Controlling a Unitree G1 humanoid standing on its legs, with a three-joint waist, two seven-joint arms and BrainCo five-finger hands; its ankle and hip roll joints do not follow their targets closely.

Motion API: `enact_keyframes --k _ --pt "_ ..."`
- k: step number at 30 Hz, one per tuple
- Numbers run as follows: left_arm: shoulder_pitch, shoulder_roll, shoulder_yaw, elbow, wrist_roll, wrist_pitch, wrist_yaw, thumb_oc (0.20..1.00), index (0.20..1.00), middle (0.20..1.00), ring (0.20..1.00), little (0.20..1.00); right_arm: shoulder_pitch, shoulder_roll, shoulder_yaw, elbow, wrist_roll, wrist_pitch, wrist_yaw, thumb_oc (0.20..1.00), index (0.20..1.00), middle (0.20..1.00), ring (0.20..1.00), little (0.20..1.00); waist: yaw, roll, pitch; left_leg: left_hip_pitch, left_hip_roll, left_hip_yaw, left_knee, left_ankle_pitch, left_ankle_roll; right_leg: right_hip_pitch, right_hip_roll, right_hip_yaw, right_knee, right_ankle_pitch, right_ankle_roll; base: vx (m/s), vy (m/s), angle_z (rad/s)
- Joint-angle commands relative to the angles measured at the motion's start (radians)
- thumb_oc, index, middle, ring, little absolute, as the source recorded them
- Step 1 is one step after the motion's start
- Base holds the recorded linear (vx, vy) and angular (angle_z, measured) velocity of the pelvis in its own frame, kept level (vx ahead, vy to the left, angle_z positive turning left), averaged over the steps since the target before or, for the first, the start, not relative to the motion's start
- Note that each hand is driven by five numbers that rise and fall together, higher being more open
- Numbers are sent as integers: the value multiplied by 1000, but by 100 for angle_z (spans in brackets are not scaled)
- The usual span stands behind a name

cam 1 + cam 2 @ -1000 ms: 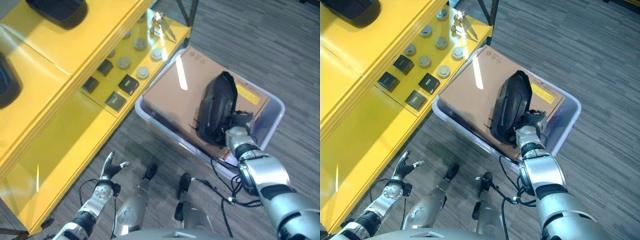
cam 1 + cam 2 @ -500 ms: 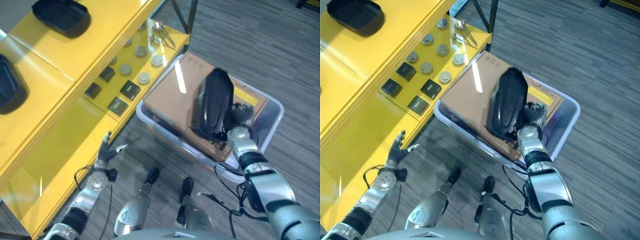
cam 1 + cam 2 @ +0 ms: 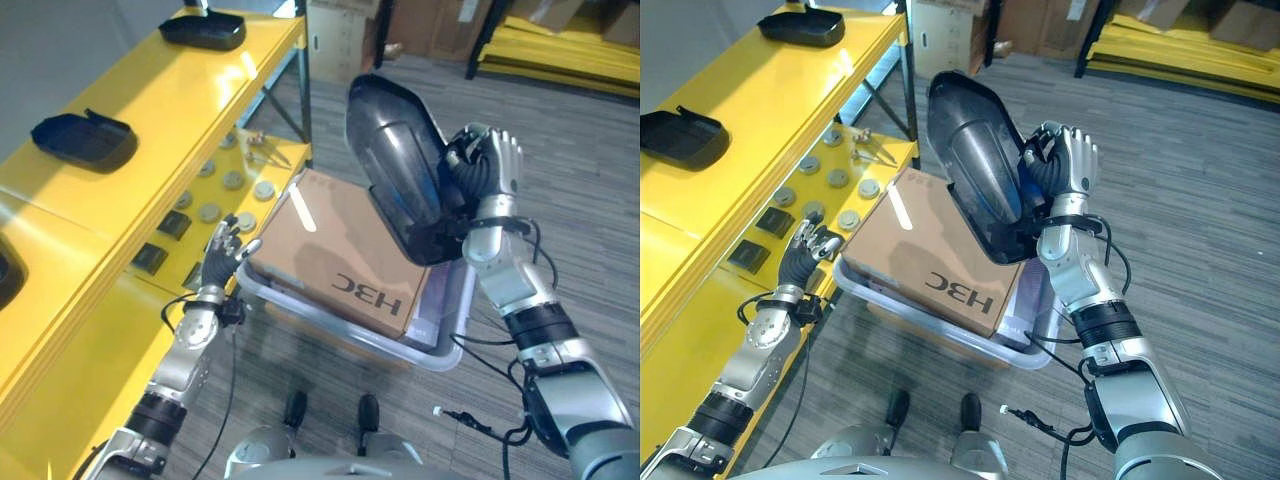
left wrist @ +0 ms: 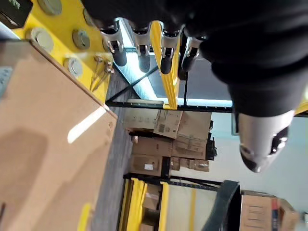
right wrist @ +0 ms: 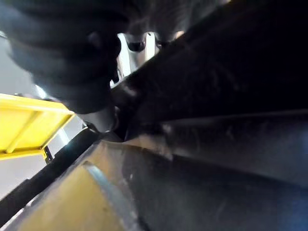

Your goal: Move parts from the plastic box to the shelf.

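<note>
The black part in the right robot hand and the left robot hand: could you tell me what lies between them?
In the left eye view, the cardboard box in the plastic box lies between the black part, gripped by the right robot hand, and the open left robot hand.

— Black part [image 3: 975,165] in right hand [image 3: 1065,165]: glossy, smooth moulded plastic?
— Yes. Box [image 3: 1030,352] translucent plastic; carton [image 3: 930,250] inside, matt brown cardboard.
— Shelf [image 3: 750,90] on left?
— Glossy yellow painted metal. Floor [image 3: 1200,210], rough grey carpet.
</note>
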Motion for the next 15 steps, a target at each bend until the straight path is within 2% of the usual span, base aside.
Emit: enact_keyframes --k 1,4,11,15 --pt "-26 7 -70 33 -221 -25 -44 1000 1000 1000 1000 1000 35 -24 2 -70 -68 -33 -11 200 200 200 200 200 5 -87 -167 -50 45 75 45 -98 -19 57 -70 22 29 -160 60 22 -24 -14" --pt "-62 3 -94 32 -301 -15 -56 1000 1000 1000 1000 1000 43 -31 7 -135 -94 -39 -1 200 200 200 200 200 -8 -91 -186 -28 58 87 39 -103 -21 66 -64 34 32 -166 58 19 -38 -16" --pt "-132 12 -141 6 -326 -2 -54 1000 1000 1000 1000 1000 42 -74 77 -203 -203 -43 24 200 200 200 200 200 -23 -98 -214 -4 73 97 30 -104 -26 75 -50 48 33 -170 52 -5 -21 -16" --pt "-157 7 -168 -14 -348 5 -62 1000 1000 1000 1000 1000 47 -69 109 -219 -220 -47 36 200 200 200 200 200 -26 -100 -222 3 78 97 26 -104 -27 80 -48 49 31 -168 51 0 0 0"
